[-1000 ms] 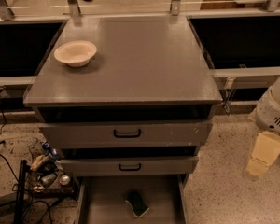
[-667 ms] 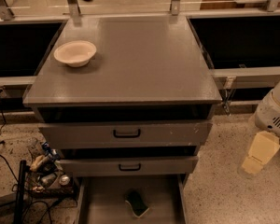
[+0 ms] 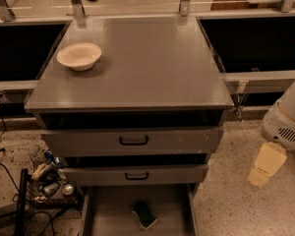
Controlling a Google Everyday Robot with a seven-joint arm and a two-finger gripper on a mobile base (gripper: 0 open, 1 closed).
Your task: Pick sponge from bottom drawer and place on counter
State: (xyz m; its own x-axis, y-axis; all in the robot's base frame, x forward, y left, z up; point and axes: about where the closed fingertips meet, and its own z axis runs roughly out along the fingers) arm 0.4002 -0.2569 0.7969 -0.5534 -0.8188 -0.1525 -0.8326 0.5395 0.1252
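The sponge (image 3: 145, 214), dark green with a paler edge, lies on the floor of the open bottom drawer (image 3: 110, 213), right of its middle. The counter (image 3: 142, 65) is the flat grey cabinet top above it. My gripper (image 3: 265, 164), cream-coloured under the white arm housing (image 3: 285, 119), hangs to the right of the cabinet over the floor. It is well apart from the sponge and up and to the right of it. It holds nothing that I can see.
A cream bowl (image 3: 79, 56) sits on the counter's left rear. Two grey drawers with black handles (image 3: 133, 140) (image 3: 136, 176) are partly pulled out above the bottom drawer. Cables and clutter (image 3: 44, 181) lie on the floor at the left. Dark recessed bays (image 3: 258, 41) flank the cabinet.
My gripper has drifted a little to the left, toward the cabinet. The sponge, drawers and bowl have not moved.
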